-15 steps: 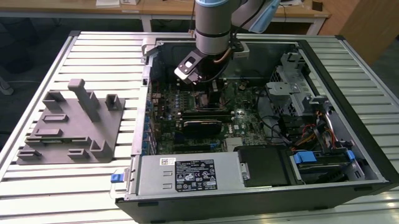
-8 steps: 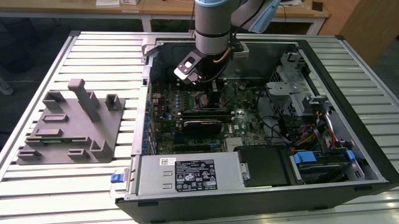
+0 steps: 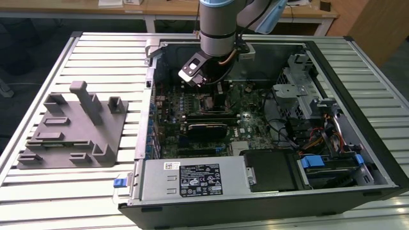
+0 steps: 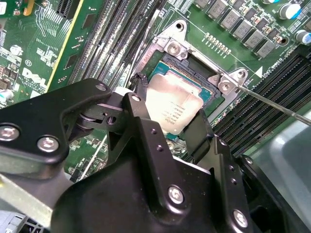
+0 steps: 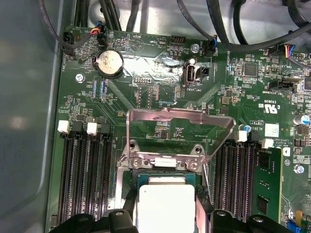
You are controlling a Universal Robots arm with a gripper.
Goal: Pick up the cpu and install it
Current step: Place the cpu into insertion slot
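"Silver-grey chip, where?"
"The cpu [image 4: 172,106] sits between my black fingers [image 4: 140,94]. My gripper [image 4: 171,103] is closed on two of its opposite edges. It is over the open socket [image 4: 210,93], mid-motherboard, between the two banks of memory slots [image 5: 85,174]. Fully seated or just above the frame: cannot tell."

"Nearest risk?"
"Skew. If the chip goes down rotated, or rides up on one corner of the socket frame, it could bend the contacts. That's my judgement only, since the contacts are hidden under the chip."

"Next out?"
"Load plate [image 5: 180,127] stands raised at one edge of the socket, with the thin lever [image 4: 272,101] running beside it. A finger sliding sideways could catch either one, or drag the chip off line on letting go."

"Farther?"
"Coin cell [image 5: 108,63] and black cables [image 5: 112,14] lie toward the motherboard's edge, well apart from me. In the exterior view my arm [image 3: 217,28] reaches down inside the computer case [image 3: 374,139], so a wide swing could snag wiring. Grey block [image 3: 70,129] lies outside the case on the slatted table [image 3: 76,201]. No concern."
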